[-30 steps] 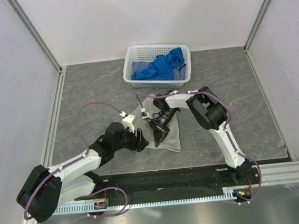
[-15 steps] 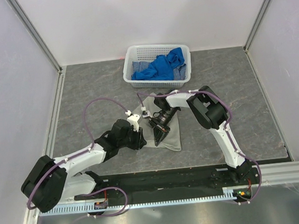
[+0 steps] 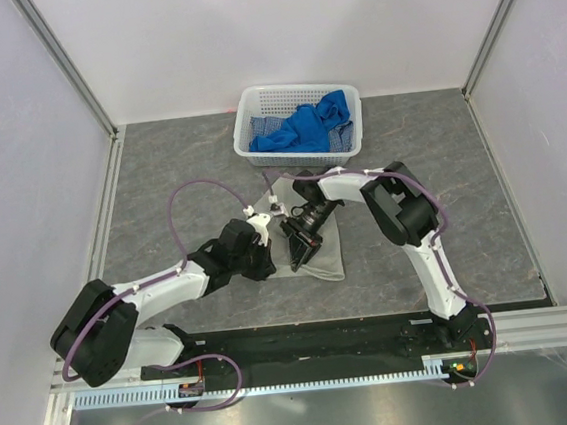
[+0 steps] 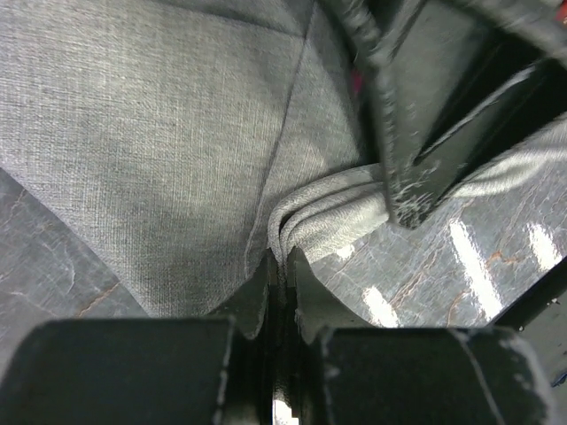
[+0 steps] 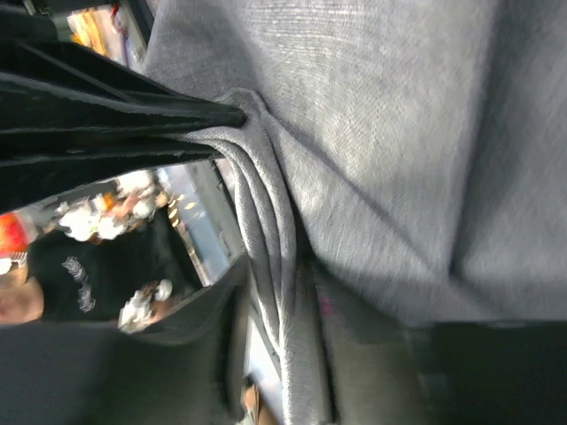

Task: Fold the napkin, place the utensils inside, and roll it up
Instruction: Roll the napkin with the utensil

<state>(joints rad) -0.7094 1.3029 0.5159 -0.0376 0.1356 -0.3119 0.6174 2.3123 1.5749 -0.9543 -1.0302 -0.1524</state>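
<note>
I think I am in the folding step. The napkin (image 3: 330, 253) lies on the counter (image 3: 160, 184) in the middle of the top view, below the white basket (image 3: 249, 110) with the blue cloths (image 3: 306, 128) in it. Both arms meet at the napkin's lower left side. My left end effector (image 4: 280, 261) is clenched, and its tips pinch the soft, stacked edge of the napkin. My right end effector (image 3: 298, 261) is just beside it at the same bunched edge. In the right wrist view the folds run between its fingers, but I cannot tell if it is pinching them or letting go. The napkin is plain grey-beige and thin. It is already doubled into a smaller shape, with one long crease across its flat part. At the pinched spot I can see a few layers curled over each other like pages. I cannot see the fork anywhere, so I cannot tell if it is hidden under the arms or inside the cloth. For the next move I think the left side must keep all the layers together while it carries the edge over. Thin cloth like this may slip, and one layer could fall out. The two end effectors are very close, so I would go slowly so they do not bump.
</note>
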